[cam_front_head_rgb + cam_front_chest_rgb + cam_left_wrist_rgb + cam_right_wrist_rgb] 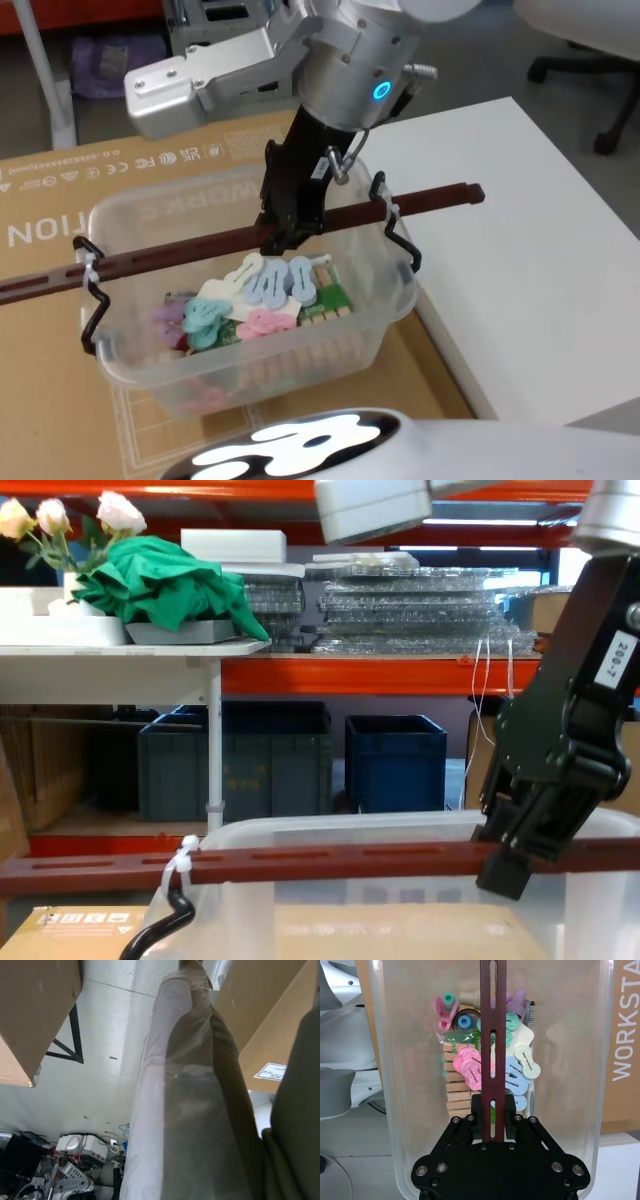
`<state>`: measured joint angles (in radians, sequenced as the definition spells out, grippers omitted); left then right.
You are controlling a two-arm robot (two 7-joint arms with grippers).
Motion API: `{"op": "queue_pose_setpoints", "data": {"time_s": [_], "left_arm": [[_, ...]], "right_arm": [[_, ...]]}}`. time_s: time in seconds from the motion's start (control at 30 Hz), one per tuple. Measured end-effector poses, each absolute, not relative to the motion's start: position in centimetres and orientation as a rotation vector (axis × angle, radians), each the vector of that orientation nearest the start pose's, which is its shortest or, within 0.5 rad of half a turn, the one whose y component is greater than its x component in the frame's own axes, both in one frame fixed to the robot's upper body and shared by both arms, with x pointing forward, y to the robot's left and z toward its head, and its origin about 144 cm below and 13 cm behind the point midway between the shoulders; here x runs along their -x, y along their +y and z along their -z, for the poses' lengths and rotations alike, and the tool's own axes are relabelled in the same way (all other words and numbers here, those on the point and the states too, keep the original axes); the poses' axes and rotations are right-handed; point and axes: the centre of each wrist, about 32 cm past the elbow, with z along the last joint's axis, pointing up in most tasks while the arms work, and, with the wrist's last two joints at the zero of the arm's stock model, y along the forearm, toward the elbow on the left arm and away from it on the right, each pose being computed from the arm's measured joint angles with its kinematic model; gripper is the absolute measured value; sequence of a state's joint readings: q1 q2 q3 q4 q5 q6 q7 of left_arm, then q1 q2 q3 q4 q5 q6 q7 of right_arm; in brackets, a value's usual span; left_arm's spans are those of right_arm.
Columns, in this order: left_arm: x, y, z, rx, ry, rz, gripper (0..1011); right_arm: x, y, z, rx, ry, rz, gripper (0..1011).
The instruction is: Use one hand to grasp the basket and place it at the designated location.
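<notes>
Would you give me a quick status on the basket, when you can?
Right gripper shut on the bar handle, mid-span. Basket over the cardboard box, pastel clips inside. White table alongside, to its right.

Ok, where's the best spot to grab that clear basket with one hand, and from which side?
Take the reddish-brown handle at its middle, from straight above. The bar spans the basket rim to rim, tied at both ends, so a centred grip should lift it level; the walls look too wide to pinch. The right end effector is closed on that spot.
</notes>
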<state>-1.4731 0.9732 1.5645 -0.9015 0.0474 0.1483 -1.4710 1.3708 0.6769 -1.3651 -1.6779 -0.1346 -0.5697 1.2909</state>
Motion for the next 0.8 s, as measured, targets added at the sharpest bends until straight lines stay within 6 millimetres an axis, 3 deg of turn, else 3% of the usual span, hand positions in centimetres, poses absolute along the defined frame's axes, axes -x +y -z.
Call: {"op": "queue_pose_setpoints", "data": {"time_s": [0.8], "left_arm": [[-61.7, 49.5, -139.6, -1.629, 0.163, -0.177, 0]], "right_arm": [[-54.0, -12.4, -139.2, 0.975, -1.374, -0.950, 234]]}}
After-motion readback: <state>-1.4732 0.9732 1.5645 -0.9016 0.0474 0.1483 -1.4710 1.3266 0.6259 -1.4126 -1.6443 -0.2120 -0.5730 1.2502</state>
